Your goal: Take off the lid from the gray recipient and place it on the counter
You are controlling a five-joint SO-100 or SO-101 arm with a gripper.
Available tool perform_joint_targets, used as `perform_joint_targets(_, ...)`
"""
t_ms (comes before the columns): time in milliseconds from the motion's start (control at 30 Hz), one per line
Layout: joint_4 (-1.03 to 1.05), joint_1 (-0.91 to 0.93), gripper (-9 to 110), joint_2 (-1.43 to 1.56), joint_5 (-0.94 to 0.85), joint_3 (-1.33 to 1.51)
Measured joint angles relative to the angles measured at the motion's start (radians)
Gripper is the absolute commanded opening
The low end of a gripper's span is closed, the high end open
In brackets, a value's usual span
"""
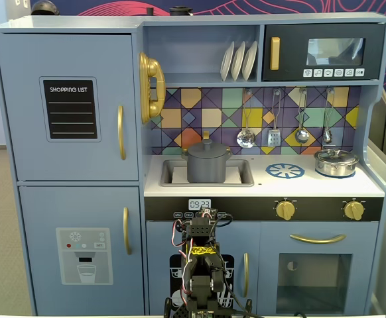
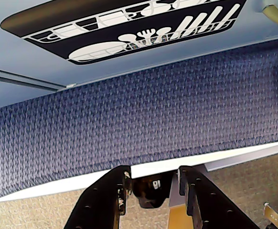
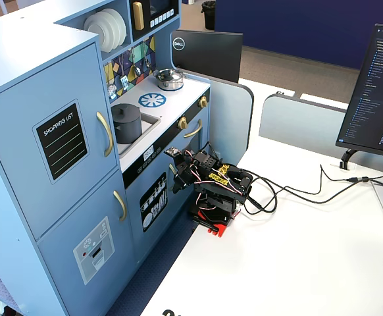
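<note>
So the counter [image 1: 259, 180] has the gray recipient [image 1: 207, 165] sitting in the sink on the left of a fixed view, lid [image 1: 207, 148] on, silver pot [image 1: 335, 163] far right.

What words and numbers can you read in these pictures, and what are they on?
"SHOPPING LIST": chalkboard on the upper cupboard door.
"09:23": small clock display under the counter.
"DELL": back of the black monitor.
Microwave button symbols: too small to read.
Right-hand screen text: too blurred to read.

Lid [image 1: 207, 144] on gray recipient [image 1: 207, 169] in sink [image 1: 173, 173].
</note>
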Motion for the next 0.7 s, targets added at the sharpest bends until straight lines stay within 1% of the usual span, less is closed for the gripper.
perform_joint_targets(567, 0.003, 0.014, 3, 0.000, -0.008, -0.002)
perform_joint_targets(667, 0.003, 0.025, 15, 0.000, 0.035, -0.009)
perform_joint_targets(700, 0.003, 0.025, 16, 0.000, 0.040, -0.011)
